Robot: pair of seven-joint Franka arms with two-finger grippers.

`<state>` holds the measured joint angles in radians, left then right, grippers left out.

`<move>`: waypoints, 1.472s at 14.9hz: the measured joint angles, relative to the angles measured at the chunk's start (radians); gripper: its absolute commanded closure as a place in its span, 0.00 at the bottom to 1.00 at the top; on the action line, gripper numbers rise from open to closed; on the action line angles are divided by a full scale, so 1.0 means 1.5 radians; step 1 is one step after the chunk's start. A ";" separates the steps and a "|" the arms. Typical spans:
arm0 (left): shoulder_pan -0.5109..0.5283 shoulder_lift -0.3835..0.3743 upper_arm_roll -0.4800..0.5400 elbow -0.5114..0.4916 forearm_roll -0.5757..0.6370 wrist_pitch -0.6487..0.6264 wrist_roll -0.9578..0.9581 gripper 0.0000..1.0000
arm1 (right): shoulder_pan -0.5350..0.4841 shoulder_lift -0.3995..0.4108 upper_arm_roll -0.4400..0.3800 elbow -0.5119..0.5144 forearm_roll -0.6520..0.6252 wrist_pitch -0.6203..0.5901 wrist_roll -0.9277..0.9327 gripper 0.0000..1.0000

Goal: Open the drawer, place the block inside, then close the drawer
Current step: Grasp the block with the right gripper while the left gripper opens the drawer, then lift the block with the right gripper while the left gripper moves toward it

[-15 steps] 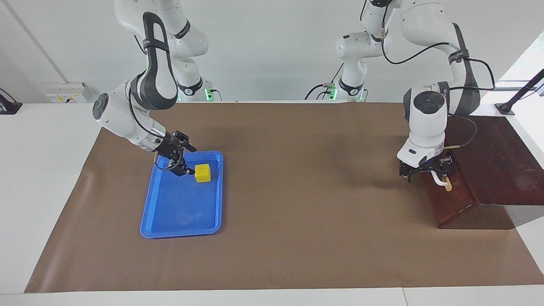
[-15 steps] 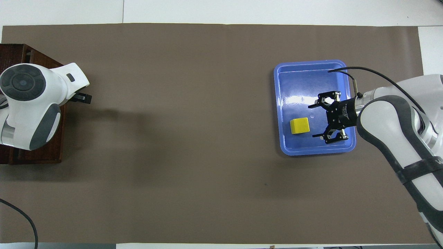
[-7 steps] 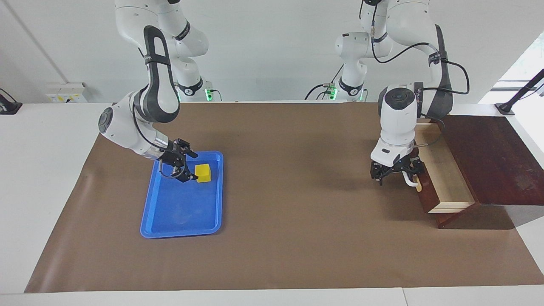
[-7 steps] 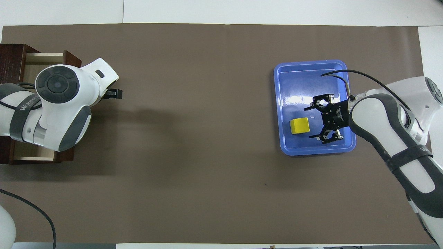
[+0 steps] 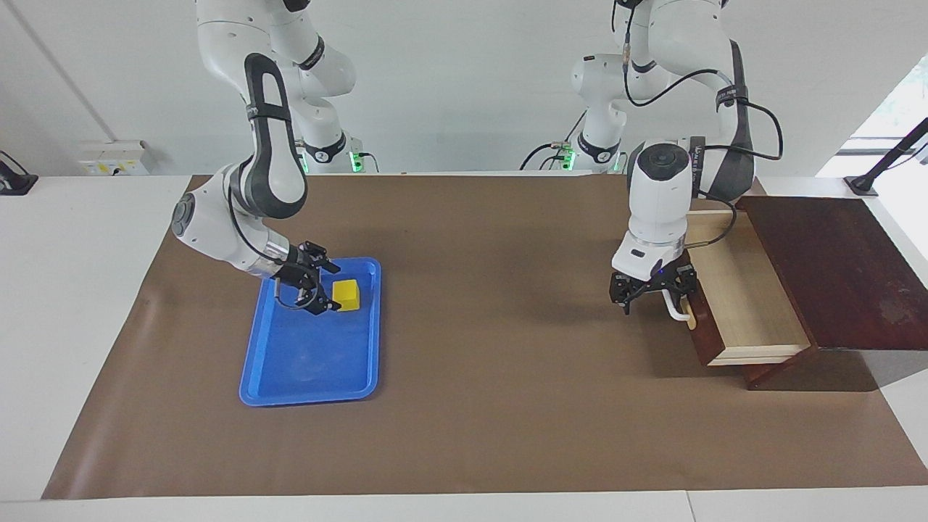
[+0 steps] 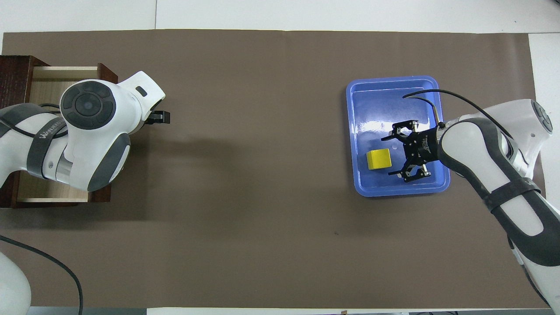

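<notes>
The drawer [image 5: 747,304] stands pulled well out of its dark wooden cabinet [image 5: 834,268] at the left arm's end of the table, and its pale inside shows. My left gripper [image 5: 663,299] is down at the drawer front, open around the white handle [image 5: 679,312]. In the overhead view the left wrist [image 6: 94,131] covers the handle and much of the drawer [image 6: 48,81]. The yellow block [image 5: 347,294] sits in the blue tray [image 5: 312,370]. My right gripper [image 5: 326,288] is open and above the tray, near the block [image 6: 379,159], not holding it.
The blue tray [image 6: 393,94] lies on the brown mat [image 5: 493,362] toward the right arm's end of the table. Bare mat stretches between the tray and the drawer. White table surface borders the mat.
My left gripper has pulled the drawer from nearly shut to well open, moving toward the table's middle. My right gripper has crept closer to the block, which has not moved.
</notes>
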<state>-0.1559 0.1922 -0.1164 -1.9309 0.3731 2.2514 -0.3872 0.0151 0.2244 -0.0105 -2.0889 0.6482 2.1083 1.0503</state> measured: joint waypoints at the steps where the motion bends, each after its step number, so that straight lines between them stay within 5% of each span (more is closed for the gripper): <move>1: 0.000 0.000 0.000 0.001 -0.001 -0.003 0.000 0.00 | 0.000 0.001 0.000 0.000 0.000 0.002 0.000 0.00; 5: -0.001 0.001 0.000 0.016 -0.003 -0.030 -0.001 0.00 | 0.000 0.011 0.000 -0.002 0.005 0.010 -0.014 0.00; 10: -0.002 0.001 -0.001 0.117 -0.028 -0.142 -0.001 0.00 | -0.002 0.016 0.000 -0.002 0.016 0.011 -0.030 0.06; 16: -0.003 0.001 0.006 0.183 -0.155 -0.209 -0.113 0.00 | -0.003 0.016 0.000 -0.003 0.016 0.012 -0.030 0.40; 18: -0.003 0.001 0.007 0.186 -0.173 -0.211 -0.194 0.00 | -0.004 0.016 0.000 -0.003 0.016 0.012 -0.030 0.70; 19: -0.003 0.001 0.006 0.186 -0.179 -0.211 -0.239 0.00 | -0.004 0.016 0.000 -0.003 0.016 0.012 -0.030 0.96; 22: -0.005 0.001 0.003 0.188 -0.195 -0.211 -0.359 0.00 | -0.005 0.016 0.000 -0.003 0.016 0.012 -0.030 1.00</move>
<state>-0.1636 0.1940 -0.1117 -1.6483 0.0802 1.9351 -0.9253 0.0083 0.2483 -0.0106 -2.0931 0.6720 2.1266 1.0049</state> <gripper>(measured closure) 0.000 0.449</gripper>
